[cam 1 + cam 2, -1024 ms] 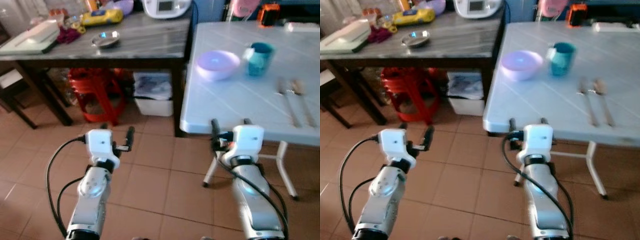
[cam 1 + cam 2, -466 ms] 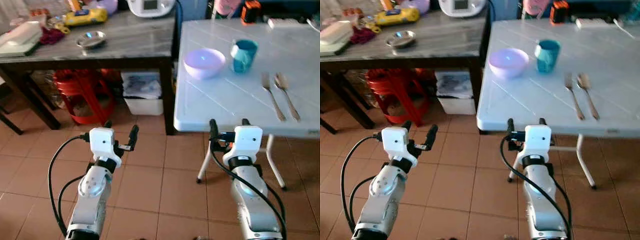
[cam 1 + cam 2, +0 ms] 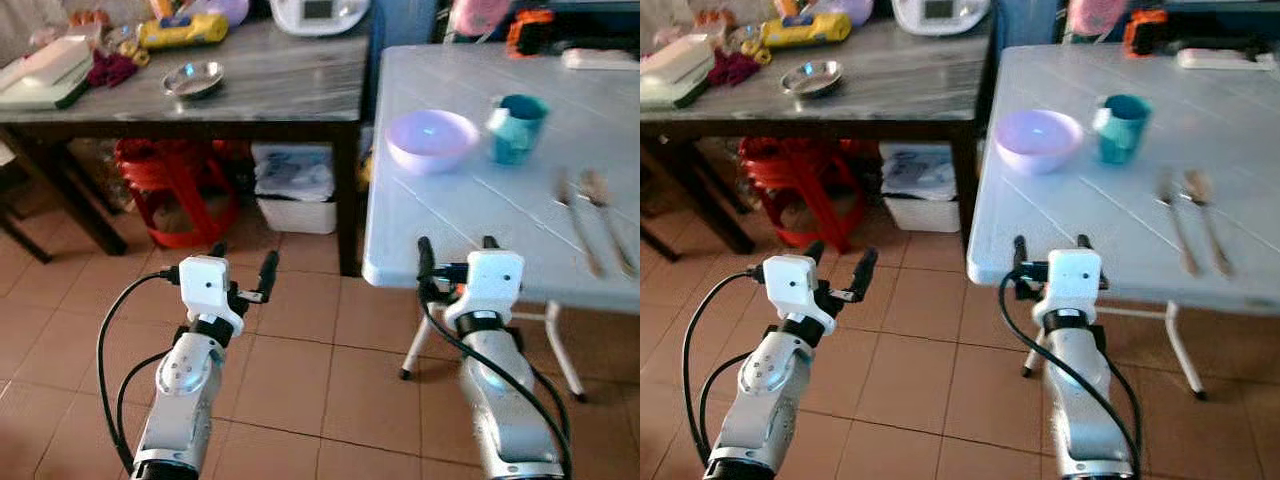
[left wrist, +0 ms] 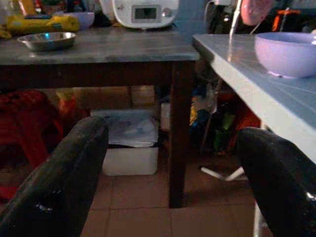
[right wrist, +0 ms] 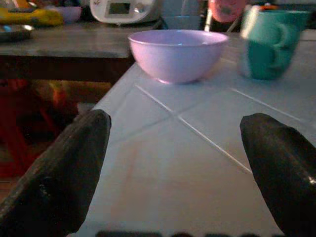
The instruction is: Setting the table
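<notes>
On the pale folding table stand a lilac bowl and a teal mug side by side; a fork and a spoon lie further right. My right gripper hovers open at the table's near edge, in front of the bowl and mug, holding nothing. My left gripper is open over the tiled floor, left of the table, with nothing between its fingers.
A dark wooden table stands to the left with a steel dish, a yellow item, a white appliance and a white tray. Beneath it sit red stools and a white bin.
The whole picture has shifted between frames, so the camera moved; the tables now sit slightly further right than half a second ago. Both grippers keep their pose and stay open.
</notes>
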Robot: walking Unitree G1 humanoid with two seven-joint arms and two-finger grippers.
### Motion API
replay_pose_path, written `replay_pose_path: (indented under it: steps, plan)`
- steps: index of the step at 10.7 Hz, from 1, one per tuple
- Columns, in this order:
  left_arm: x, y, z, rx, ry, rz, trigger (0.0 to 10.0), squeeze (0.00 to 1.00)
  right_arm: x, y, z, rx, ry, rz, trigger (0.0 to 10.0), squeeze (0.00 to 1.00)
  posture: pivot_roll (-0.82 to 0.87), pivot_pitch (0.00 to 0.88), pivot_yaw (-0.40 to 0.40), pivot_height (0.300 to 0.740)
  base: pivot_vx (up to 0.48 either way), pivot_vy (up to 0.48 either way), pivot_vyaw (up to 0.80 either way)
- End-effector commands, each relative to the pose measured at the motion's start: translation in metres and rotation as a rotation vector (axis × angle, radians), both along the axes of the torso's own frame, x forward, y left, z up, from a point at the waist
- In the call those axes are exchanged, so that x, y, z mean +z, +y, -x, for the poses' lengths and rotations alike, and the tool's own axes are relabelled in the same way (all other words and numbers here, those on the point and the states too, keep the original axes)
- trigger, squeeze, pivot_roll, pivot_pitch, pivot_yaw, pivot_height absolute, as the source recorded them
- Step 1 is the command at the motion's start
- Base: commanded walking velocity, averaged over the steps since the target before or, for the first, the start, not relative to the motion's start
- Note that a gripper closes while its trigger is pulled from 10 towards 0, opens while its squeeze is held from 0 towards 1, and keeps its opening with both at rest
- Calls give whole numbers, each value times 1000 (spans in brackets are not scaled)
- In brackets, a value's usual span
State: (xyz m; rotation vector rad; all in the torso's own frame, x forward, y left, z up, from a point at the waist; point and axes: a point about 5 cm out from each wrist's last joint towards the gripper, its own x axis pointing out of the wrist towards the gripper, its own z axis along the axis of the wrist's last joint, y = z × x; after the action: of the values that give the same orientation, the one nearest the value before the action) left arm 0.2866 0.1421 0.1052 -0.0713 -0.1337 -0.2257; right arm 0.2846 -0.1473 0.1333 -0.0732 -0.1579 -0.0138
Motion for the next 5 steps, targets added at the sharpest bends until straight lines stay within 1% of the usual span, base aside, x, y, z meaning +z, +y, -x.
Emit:
replay_pose_path:
  steps: [1, 5]
  plan:
    - [1, 0, 1, -3, -8, -2, 10000, 0, 4, 0, 0, 7, -14, 7, 10000, 0, -123, 118, 118, 740, 334, 0, 0]
    - [2, -1, 0, -17, -12, 2, 10000, 0, 5, -1, -2, 11, -20, 15, 10000, 0, -123, 110, 117, 740, 336, 0, 0]
